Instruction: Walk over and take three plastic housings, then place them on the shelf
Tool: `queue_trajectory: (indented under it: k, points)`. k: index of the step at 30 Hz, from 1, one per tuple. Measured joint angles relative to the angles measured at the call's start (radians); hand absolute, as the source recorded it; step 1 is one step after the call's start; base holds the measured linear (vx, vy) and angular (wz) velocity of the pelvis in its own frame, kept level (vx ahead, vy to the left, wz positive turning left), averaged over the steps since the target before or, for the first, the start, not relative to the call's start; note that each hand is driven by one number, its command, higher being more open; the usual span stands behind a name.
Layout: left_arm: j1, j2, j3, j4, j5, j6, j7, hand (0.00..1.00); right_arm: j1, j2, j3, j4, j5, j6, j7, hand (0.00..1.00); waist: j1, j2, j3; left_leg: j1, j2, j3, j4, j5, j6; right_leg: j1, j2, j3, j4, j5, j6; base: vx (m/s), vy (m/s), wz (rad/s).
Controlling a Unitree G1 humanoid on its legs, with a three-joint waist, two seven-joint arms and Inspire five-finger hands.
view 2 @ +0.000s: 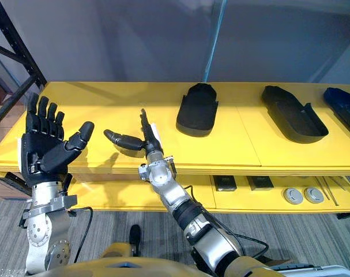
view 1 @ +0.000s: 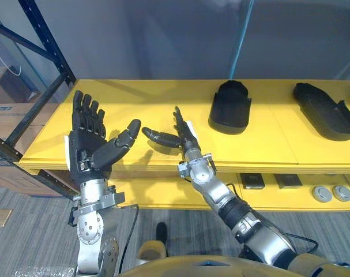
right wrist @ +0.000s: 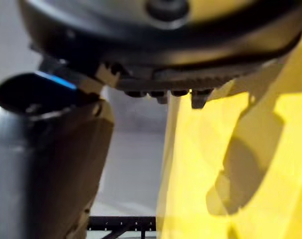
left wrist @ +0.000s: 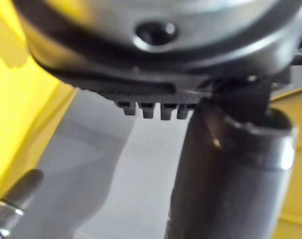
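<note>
Three black plastic housings lie on the yellow shelf point(view 1: 134, 104): one near the middle point(view 1: 229, 109), one further right point(view 1: 327, 109), and a third at the far right point(view 2: 343, 109). My left hand point(view 1: 88, 141) is raised in front of the shelf's left part, palm showing, fingers straight and thumb out, holding nothing. My right hand point(view 1: 183, 135) stands edge-on at the shelf's front, left of the nearest housing and apart from it. Its fingers are straight, its thumb point(view 1: 160, 137) points left, and it is empty. The left wrist view shows that hand's thumb point(left wrist: 230, 169); the right wrist view shows the right thumb point(right wrist: 46, 149).
A dark blue rack upright with a diagonal brace point(view 1: 48, 46) stands at the shelf's left end. A lower yellow level holds small black boxes point(view 1: 252, 180) and round grey discs point(view 1: 331, 193). Cardboard boxes point(view 1: 7, 115) sit at the left. A grey wall backs the shelf.
</note>
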Motion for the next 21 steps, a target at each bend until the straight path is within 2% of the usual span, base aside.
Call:
queue_trajectory:
  k: [10,21]
  points:
    - [0.001,0.0,-0.015,0.05,-0.002,-0.018,-0.004,1.0,-0.001,0.028,-0.038,0.068,-0.05,-0.051,-0.175,1.0,0.001,0.005,0.003,-0.001,0.008,0.007,0.0,-0.001,-0.001,-0.007,0.005,0.008,0.001,-0.003,-0.005,-0.01,-0.005,-0.02]
    - [-0.004,0.001,-0.059,0.116,-0.002,-0.033,-0.021,1.0,0.027,0.04,-0.049,0.081,-0.079,-0.104,-0.195,1.0,-0.004,0.005,0.003,-0.002,0.01,0.04,0.0,-0.008,-0.002,-0.03,-0.001,0.04,0.004,-0.001,-0.005,0.0,-0.014,-0.08]
